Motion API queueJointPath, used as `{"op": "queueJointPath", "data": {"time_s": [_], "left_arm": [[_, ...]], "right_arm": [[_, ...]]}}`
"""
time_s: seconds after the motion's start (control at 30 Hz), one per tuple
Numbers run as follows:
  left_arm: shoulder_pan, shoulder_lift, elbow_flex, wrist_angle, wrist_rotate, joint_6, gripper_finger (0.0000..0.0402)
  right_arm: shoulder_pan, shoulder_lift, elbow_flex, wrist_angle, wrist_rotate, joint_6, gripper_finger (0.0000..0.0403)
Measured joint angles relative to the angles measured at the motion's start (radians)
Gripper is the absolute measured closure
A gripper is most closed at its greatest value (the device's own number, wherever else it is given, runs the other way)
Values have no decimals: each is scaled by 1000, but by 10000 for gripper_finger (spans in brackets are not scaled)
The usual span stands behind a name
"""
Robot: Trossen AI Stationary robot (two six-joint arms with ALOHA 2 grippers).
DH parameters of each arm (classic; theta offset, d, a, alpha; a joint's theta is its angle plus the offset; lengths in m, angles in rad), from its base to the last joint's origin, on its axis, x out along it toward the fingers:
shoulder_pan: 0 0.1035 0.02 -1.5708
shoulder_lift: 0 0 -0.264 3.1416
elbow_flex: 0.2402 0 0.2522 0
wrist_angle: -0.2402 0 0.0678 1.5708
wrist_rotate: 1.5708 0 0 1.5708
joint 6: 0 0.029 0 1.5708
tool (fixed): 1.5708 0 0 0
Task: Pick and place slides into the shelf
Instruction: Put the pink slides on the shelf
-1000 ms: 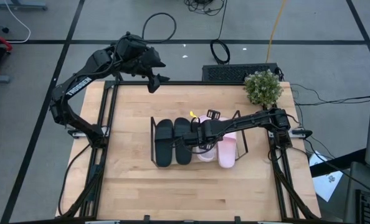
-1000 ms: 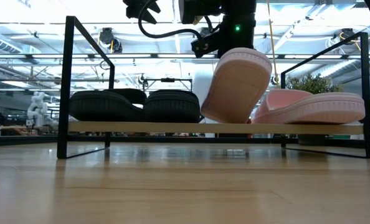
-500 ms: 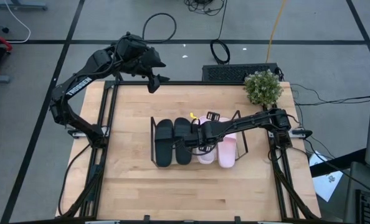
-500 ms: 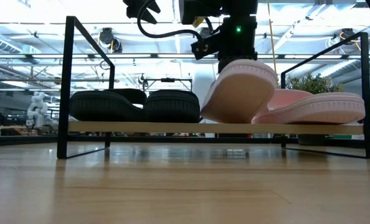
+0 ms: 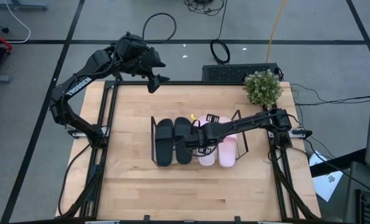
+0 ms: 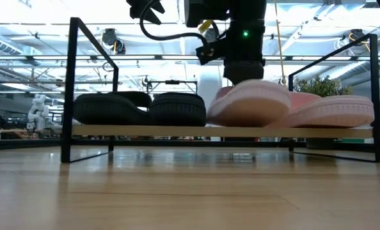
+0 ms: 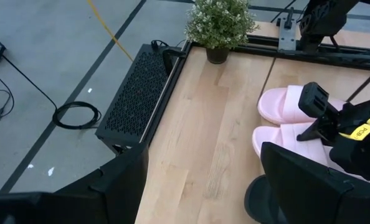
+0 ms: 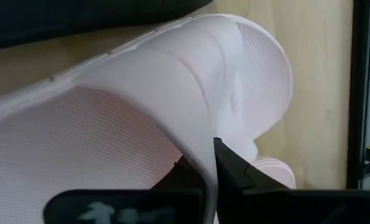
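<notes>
— On the desk (image 5: 135, 180), mid-way across, what is standing there?

— The shelf (image 5: 154, 140), with all four slides on it in a row: two black slides (image 5: 172, 140) toward the left arm's side, then two pink ones. The outer pink slide (image 5: 228, 149) lies flat at the far end of the row.

— And the right gripper (image 5: 200, 148)?

— It reaches across from the right edge of the desk and sits over the inner pink slide (image 5: 206, 155), just beside the second black one. In the right wrist view its fingers (image 8: 235, 171) are pinched nearly together on the thin edge of that pink slide's strap.

— Is the slide down on the shelf?

— From the low view its sole (image 6: 251, 107) sits low over the shelf board (image 6: 145, 130), level with its neighbours; whether it fully rests there I cannot tell.

— The left gripper (image 5: 155, 79)?

— Up at the far left corner of the desk, well apart from the shelf, fingers spread and holding nothing.

— Anything else?

— A small potted plant (image 5: 263, 87) at the far right corner.
</notes>
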Motion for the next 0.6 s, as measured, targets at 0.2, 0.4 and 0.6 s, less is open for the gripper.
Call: {"op": "queueJointPath", "data": {"time_s": [0.2,0.4,0.6], "left_arm": [[0,0,0,0,0,-1,94],[0,0,0,0,0,-1,94],[0,0,0,0,0,-1,94]], "right_arm": [[5,1,-11,20,1,1,400],[6,2,-11,22,-1,2,397],[6,2,-11,32,-26,2,395]]}}
